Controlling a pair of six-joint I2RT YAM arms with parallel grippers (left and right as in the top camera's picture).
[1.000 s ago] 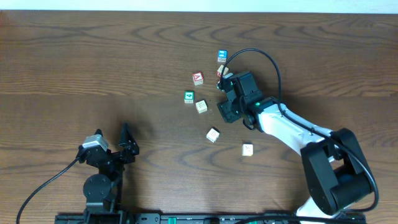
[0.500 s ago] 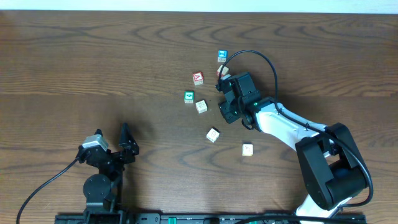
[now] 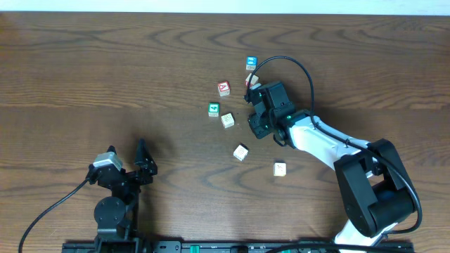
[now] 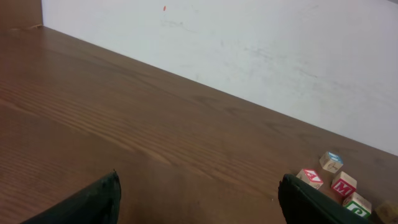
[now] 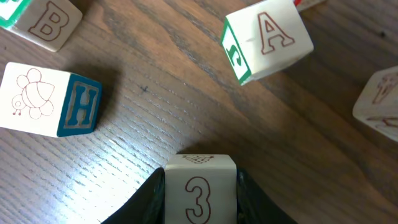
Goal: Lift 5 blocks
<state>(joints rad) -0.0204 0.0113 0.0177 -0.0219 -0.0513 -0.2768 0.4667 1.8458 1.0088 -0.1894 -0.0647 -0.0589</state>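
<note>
Right fingers (image 5: 144, 204) have closed around the 3 block (image 5: 200, 186), bottom cropped.

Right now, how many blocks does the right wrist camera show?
5: the "3" block in the right gripper, "A" block upper right, "H" block left, "B" block top left, a cut-off block at right. A red sliver on top may be a sixth.

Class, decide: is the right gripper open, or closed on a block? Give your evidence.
Closed on the 3 block: in the wrist view the right gripper's dark fingers sit flush against both its sides.
</note>
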